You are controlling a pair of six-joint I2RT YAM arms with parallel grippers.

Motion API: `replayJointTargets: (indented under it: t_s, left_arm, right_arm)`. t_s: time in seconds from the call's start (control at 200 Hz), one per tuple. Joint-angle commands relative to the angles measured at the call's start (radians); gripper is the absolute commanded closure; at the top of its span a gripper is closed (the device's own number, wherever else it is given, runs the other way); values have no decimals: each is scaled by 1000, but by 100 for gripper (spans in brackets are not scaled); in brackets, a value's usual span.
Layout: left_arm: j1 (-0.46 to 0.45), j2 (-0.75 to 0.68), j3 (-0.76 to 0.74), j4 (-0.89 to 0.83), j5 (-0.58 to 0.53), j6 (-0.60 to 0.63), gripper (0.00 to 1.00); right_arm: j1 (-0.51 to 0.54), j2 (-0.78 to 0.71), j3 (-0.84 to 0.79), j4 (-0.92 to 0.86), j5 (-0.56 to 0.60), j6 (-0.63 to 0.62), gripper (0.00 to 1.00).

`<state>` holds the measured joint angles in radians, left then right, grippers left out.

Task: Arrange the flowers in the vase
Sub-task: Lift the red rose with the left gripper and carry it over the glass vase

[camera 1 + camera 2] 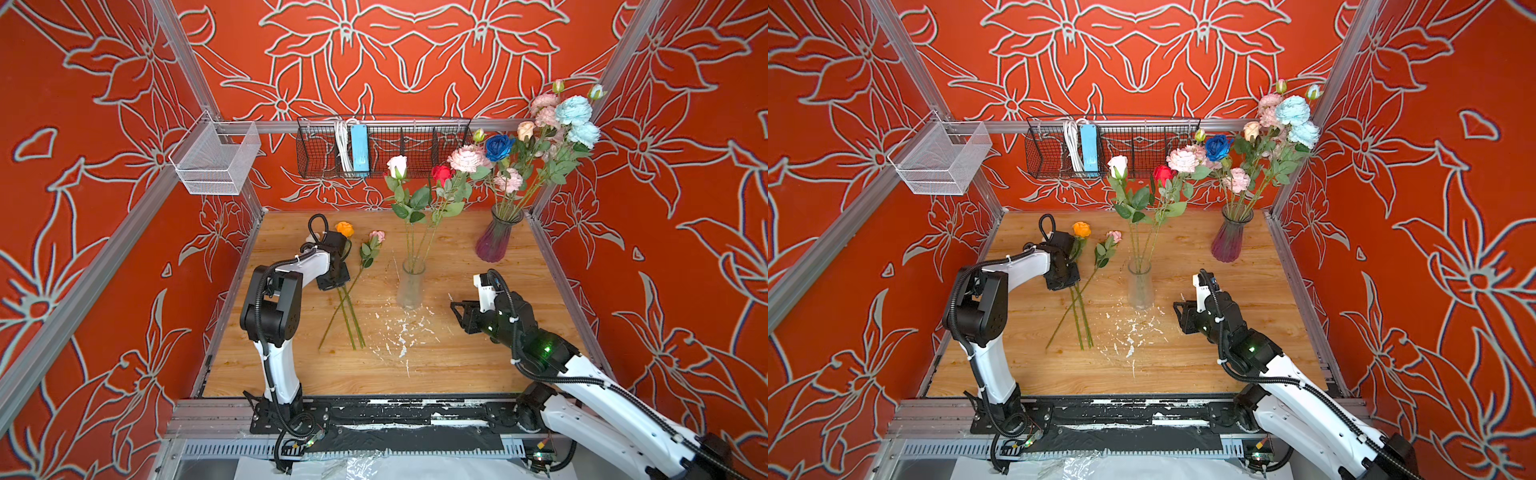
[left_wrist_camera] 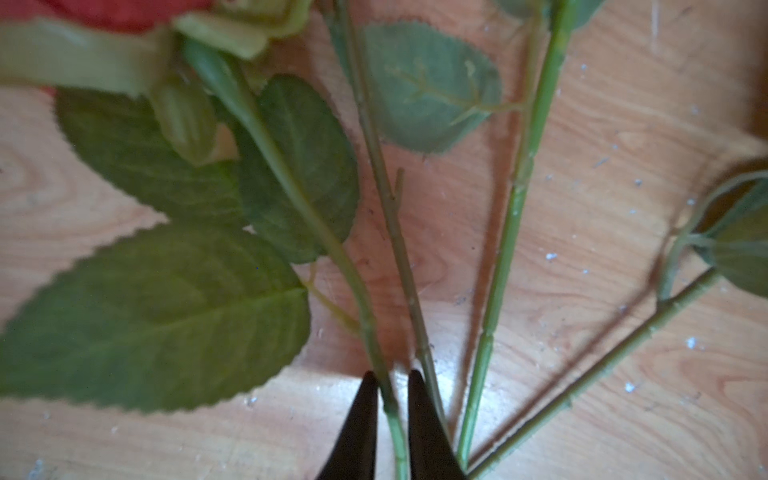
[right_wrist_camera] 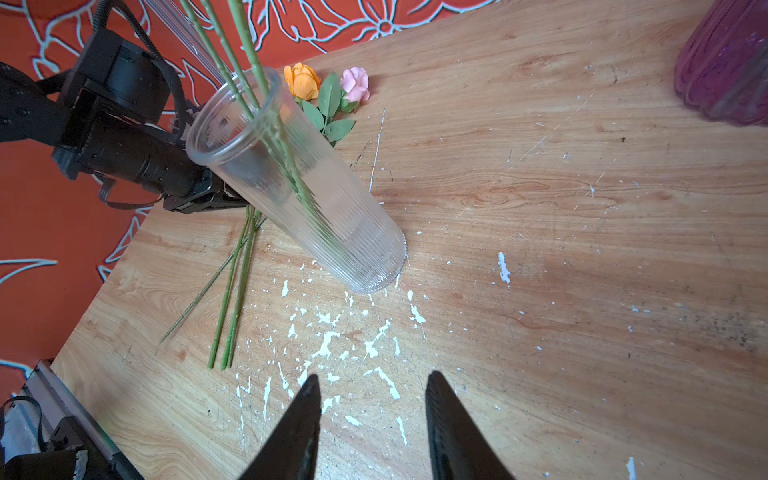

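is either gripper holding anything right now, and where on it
The left gripper is closing on one flower stem on the bare stretch below its leaves. The right gripper is open and empty.

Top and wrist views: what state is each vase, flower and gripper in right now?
clear vase: upright, three stems in it.
purple vase: upright, packed with flowers.
orange rose: lying on the table.
pink rose: lying on the table.
left gripper: closing around one lying stem.
right gripper: open, empty, above the table.
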<state>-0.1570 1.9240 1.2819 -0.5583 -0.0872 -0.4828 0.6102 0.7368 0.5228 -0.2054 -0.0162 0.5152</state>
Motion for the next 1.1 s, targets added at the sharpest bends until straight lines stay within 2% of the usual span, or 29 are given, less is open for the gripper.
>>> replayJointTargets:
  t_s: [0.0, 0.185, 0.295, 0.565, 0.706, 0.816, 0.906, 0.986, 1.096]
  left_arm:
    - [5, -2, -11, 10, 19, 11, 85]
    - [5, -1, 8, -29, 45, 38, 94]
    - [1, -66, 23, -91, 46, 43, 100]
    - [-5, -405, -83, -127, 89, 29, 100]
    - [-25, -655, -144, -116, 122, 26, 100]
    - [-131, -853, -182, -8, 80, 87, 100]
    - [-237, -974, -194, 158, 85, 141, 100]
    - [-332, -1002, -188, 331, 131, 218, 100]
    - [-453, -962, -138, 532, 149, 314, 100]
  right_arm:
    - [-5, -17, 15, -7, 11, -6, 57]
    - [-5, -25, 25, -22, 13, -9, 57]
    - [-5, -37, 33, -26, 13, -11, 57]
    - [-6, -34, 48, -19, 6, -10, 57]
    - [-6, -25, 50, -7, -15, -6, 57]
    - [-5, -24, 41, 10, -18, 4, 57]
    - [-6, -25, 35, 17, 1, 5, 57]
    - [-5, -31, 33, 22, 15, 11, 57]
    - [-6, -55, 27, 30, 30, 14, 57]
